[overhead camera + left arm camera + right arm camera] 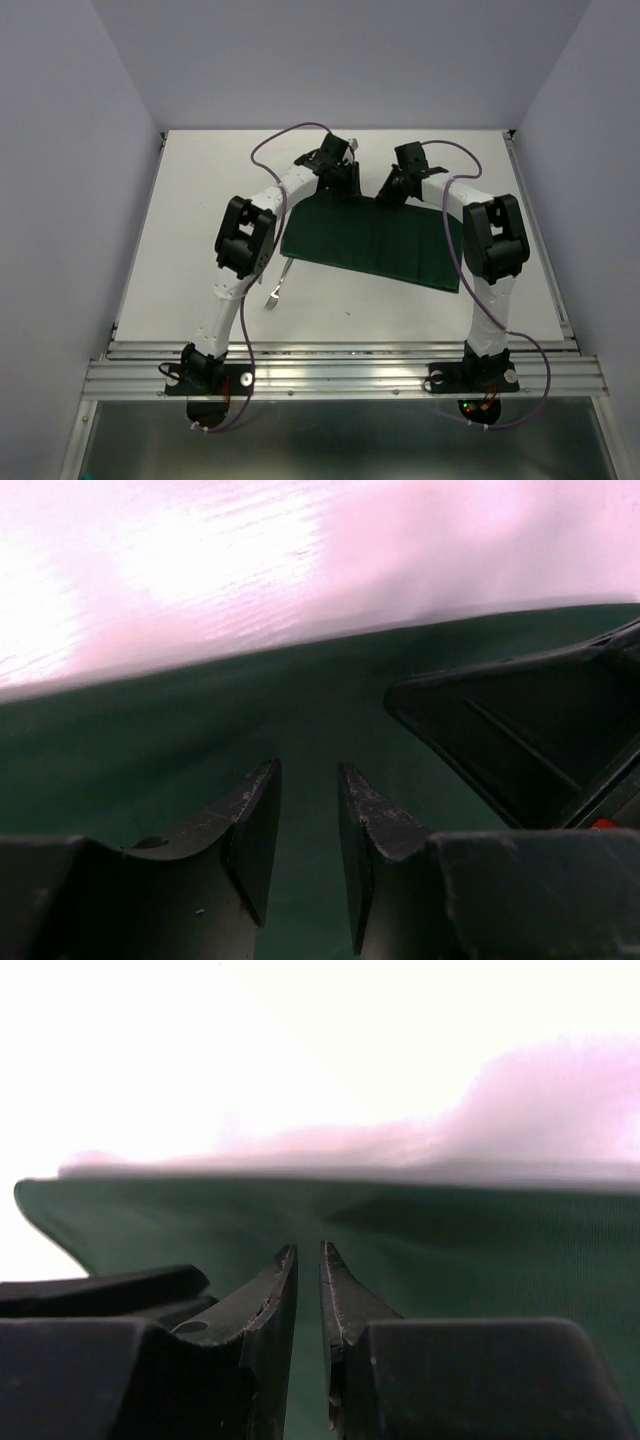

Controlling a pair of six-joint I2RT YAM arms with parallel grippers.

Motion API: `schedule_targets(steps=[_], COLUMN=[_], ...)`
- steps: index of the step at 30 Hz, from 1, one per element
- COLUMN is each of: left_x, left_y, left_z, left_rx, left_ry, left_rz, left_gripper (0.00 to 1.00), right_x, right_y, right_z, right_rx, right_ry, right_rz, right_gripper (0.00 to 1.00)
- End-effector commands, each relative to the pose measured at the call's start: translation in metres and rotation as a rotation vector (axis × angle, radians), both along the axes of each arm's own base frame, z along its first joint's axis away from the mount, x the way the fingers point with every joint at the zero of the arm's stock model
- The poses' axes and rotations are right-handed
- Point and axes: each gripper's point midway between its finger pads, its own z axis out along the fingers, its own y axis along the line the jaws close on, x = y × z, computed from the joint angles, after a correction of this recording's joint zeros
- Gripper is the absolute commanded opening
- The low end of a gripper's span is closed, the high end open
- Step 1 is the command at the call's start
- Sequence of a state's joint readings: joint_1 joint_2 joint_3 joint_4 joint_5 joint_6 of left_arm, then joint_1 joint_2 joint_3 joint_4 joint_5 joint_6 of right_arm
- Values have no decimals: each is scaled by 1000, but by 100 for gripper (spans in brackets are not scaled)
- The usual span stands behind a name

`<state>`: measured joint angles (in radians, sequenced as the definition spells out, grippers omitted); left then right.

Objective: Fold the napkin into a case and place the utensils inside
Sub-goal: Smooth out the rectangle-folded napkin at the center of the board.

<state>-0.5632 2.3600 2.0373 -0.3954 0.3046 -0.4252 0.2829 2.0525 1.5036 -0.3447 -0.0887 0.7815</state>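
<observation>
Top external view: the dark green cloth napkin (pixel 380 245) lies spread flat on the white table (pixel 200 200), around the middle and towards the far side. Its long axis runs left to right, with the right end skewed nearer. A slim silver metal fork (pixel 275 285) lies just off the napkin's near left corner, its handle end reaching the cloth's edge. Its long axis runs near to far with the tines pointing near, and the left arm's elbow hangs beside it. I cannot make out a knife.

Both grippers sit at the napkin's far edge, close together. The left gripper (pixel 340 188) has its jaws parted over the cloth, released, with green fabric showing through the gap. The right gripper (pixel 388 195) has its jaws almost together, leaving only a thin slit. Whether fabric is pinched there, I cannot tell.
</observation>
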Motion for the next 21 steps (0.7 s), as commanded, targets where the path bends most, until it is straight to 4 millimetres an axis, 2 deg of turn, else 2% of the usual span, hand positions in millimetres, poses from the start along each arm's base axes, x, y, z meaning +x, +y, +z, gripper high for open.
schedule_targets(steps=[1, 3, 8, 15, 21], left_x=[12, 20, 33, 40, 39], left_y=[-22, -18, -9, 18, 47], left_z=[39, 32, 24, -15, -43], left_rx=[-102, -86, -78, -24, 45], left_ry=[-58, -63, -85, -30, 13], left_rz=[-43, -22, 12, 60, 108], left_gripper=[40, 40, 40, 40, 39], right_x=[24, 27, 34, 27, 24], right_y=[9, 10, 9, 2, -16], right_z=[14, 2, -11, -27, -28], right_rx=[44, 36, 21, -12, -24], right_ry=[-50, -33, -20, 12, 18], right_rz=[-9, -12, -21, -38, -51], right_gripper=[20, 21, 21, 20, 18])
